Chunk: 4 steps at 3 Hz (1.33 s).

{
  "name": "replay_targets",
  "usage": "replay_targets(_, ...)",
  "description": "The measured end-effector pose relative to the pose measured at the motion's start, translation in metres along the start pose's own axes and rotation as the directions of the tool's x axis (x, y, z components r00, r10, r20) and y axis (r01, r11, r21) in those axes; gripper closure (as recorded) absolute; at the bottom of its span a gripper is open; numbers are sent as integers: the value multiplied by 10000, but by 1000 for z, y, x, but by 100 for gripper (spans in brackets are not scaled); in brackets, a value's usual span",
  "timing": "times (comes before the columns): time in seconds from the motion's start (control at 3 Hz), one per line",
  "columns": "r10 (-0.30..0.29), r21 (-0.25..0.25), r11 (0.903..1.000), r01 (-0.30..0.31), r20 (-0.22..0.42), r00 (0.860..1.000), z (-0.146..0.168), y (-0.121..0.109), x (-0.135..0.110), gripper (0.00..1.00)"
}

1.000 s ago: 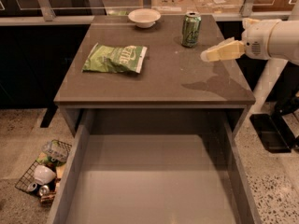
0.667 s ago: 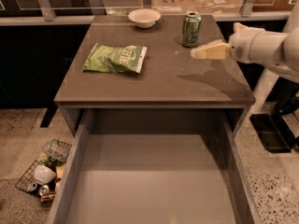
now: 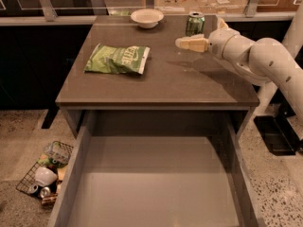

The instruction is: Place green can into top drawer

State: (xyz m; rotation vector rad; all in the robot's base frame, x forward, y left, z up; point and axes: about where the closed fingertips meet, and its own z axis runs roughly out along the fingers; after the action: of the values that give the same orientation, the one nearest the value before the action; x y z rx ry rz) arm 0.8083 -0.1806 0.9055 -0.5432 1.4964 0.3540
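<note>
camera view: end effector (image 3: 183, 43) near can (image 3: 194, 22)

The top drawer (image 3: 156, 183) runs off the bottom edge, so I cannot see its front wall. Beyond the drawer, over the cabinet top, the gripper (image 3: 189, 43) covers the foot of the green can (image 3: 195, 21). The arm (image 3: 267, 56) behind the gripper is cut by the right edge. On the floor left of the drawer, a wire basket (image 3: 28, 179) holds a few cans and other clutter.

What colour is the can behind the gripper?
The green can is green with a silver top, camera view; the gripper hovers just in front of it.
</note>
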Motion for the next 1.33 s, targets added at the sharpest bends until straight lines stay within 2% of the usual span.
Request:
replay_targets(0.33,-154,-159,9998,155,46,9999,20,2,-6,0)
replay_targets(0.67,-193,-283,9994,179,-499,9986,25,-3,-4,0)
replay_targets(1.33,763,-624,9946,-825,-968,9924,32,-20,17,0)
